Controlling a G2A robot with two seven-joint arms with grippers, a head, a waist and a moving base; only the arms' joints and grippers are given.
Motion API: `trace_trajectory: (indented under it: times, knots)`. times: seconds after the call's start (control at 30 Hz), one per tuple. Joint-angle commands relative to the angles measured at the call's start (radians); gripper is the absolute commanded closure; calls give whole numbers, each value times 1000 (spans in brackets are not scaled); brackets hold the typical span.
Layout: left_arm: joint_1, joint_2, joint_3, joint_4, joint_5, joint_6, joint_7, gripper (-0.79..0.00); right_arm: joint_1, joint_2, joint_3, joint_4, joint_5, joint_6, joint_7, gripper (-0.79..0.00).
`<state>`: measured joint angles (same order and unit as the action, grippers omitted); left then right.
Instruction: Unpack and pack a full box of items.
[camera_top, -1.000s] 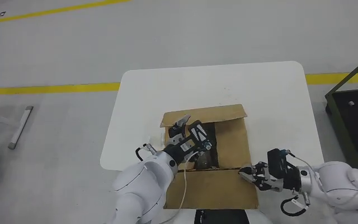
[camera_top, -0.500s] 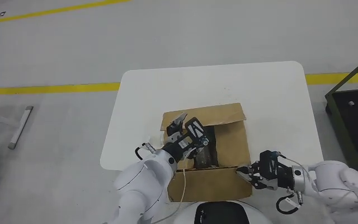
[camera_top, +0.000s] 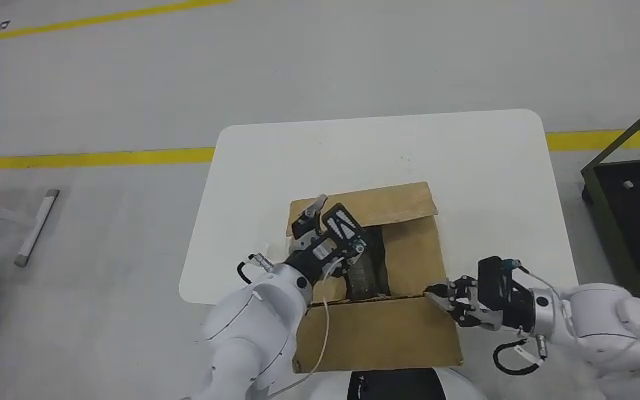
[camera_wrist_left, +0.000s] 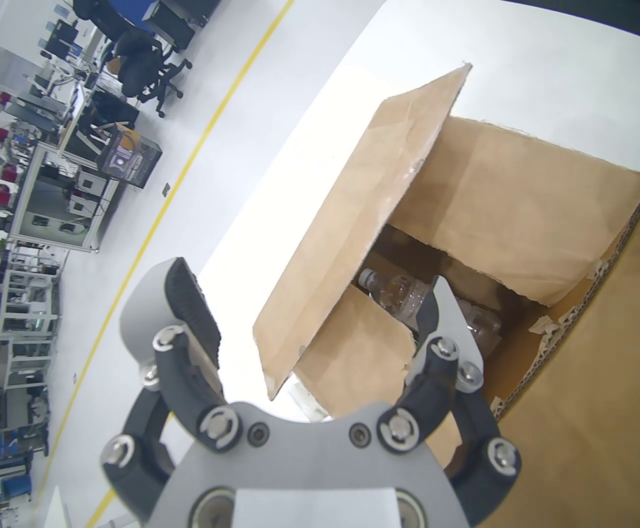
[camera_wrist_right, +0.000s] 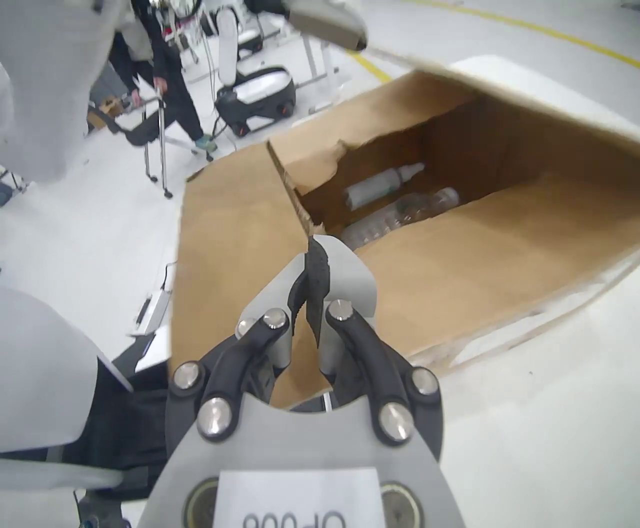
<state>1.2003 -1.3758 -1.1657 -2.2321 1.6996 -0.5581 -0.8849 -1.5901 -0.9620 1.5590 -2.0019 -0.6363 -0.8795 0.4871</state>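
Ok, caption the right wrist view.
Right gripper, shut, at a flap corner of the open cardboard box; clear bottle and white bottle inside.

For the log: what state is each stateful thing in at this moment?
Cardboard box: open, flaps apart.
Left pincer: open, over the box.
Right pincer: shut, at the near flap corner.
Clear bottle: lying down inside the box.
White bottle: lying down inside the box.

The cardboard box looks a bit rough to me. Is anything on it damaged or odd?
Yes. The cardboard box has torn flaps. One inner flap is ripped raggedly along its free edge, and frayed tape scraps cling to the corrugated edge by the opening. Nothing looks spilled.
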Motion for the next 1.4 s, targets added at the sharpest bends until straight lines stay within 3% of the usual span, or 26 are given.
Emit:
trace_trajectory:
  times: [0.0,0.2,0.8,1.0,1.13,1.37]
  knots:
    - [-1,1,-3,0,4,11,10,-785,-5,2,50,-13,10,43,-25,0]
    - [-3,4,-8,7,13,31,34,-785,49,3,61,-5,-27,153,-5,0]
    - [14,9,-18,10,15,76,61,-785,506,-39,-291,283,-69,355,131,0]
    - [14,9,-18,10,15,76,61,-785,618,-58,-331,370,-29,377,38,0]
    - [14,9,-18,10,15,76,61,-785,675,-74,-341,462,79,406,-45,0]
    - [19,9,-19,12,14,82,71,-785,778,-105,-407,640,159,473,-74,0]
